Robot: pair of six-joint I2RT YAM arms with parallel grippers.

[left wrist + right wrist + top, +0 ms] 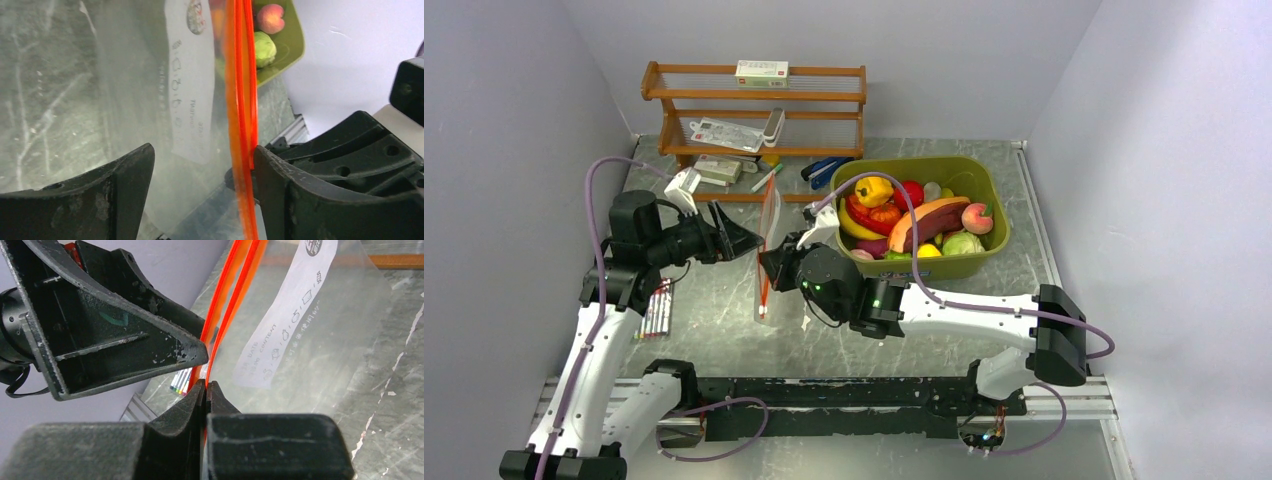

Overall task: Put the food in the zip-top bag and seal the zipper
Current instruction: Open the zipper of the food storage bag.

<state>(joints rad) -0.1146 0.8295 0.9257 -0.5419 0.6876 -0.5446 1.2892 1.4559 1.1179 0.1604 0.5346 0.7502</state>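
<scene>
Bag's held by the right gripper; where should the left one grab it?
The orange zipper strip, beside the right gripper. Come from the left arm's side, left gripper open astride the strip: it's a straight, stiffer-looking edge lying between those fingers, while the clear film looks limp.

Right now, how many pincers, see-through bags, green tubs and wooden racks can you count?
Pincers: 2 (left pincer, right pincer)
Bags: 1 (zip-top bag)
Tubs: 1 (green tub)
Racks: 1 (wooden rack)
Total: 5
</scene>
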